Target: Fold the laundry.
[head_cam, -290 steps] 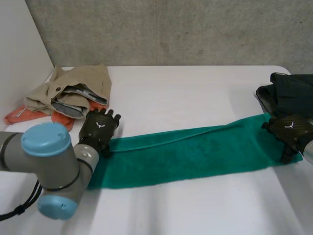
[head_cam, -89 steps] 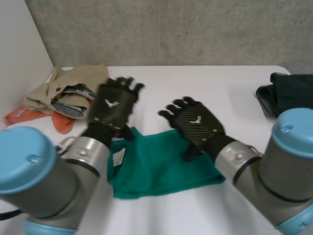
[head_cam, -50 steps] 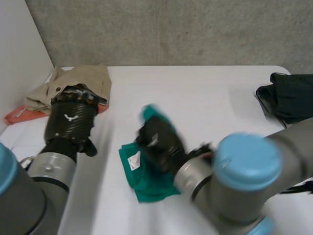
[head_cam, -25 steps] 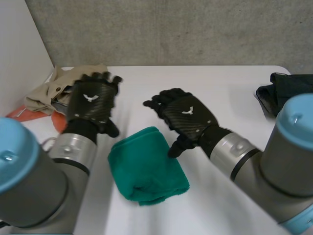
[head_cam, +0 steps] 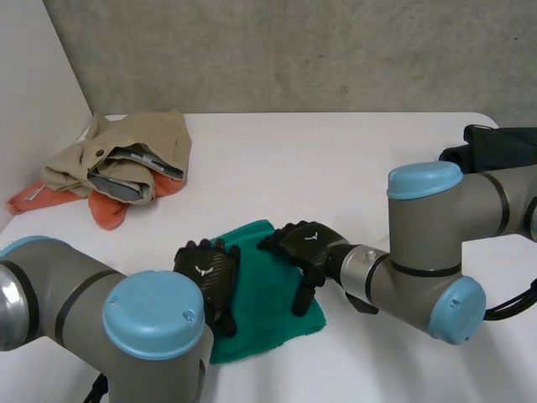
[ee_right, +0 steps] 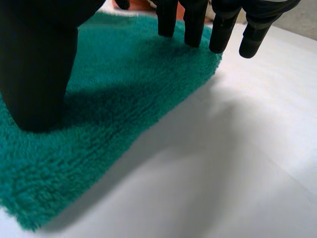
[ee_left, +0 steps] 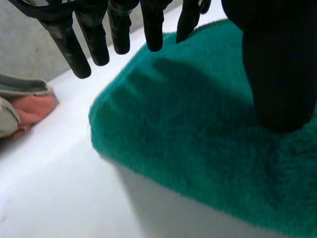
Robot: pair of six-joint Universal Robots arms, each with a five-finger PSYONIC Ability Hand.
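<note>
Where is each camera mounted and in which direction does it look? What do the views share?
Head view: between and behind the arms, looking down at the white table; both arms, left hand and right hand show.
Left wrist view: on the left wrist, looking along the palm; left hand's fingers and thumb over the green towel.
Right wrist view: on the right wrist, looking along the palm; right hand's thumb on the green towel.
Shared: all three show the green towel.

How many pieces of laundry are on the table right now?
4: a folded green towel in the middle, a beige garment at far left, an orange cloth under it, a dark garment at the right edge. The left pile may hide more.
</note>
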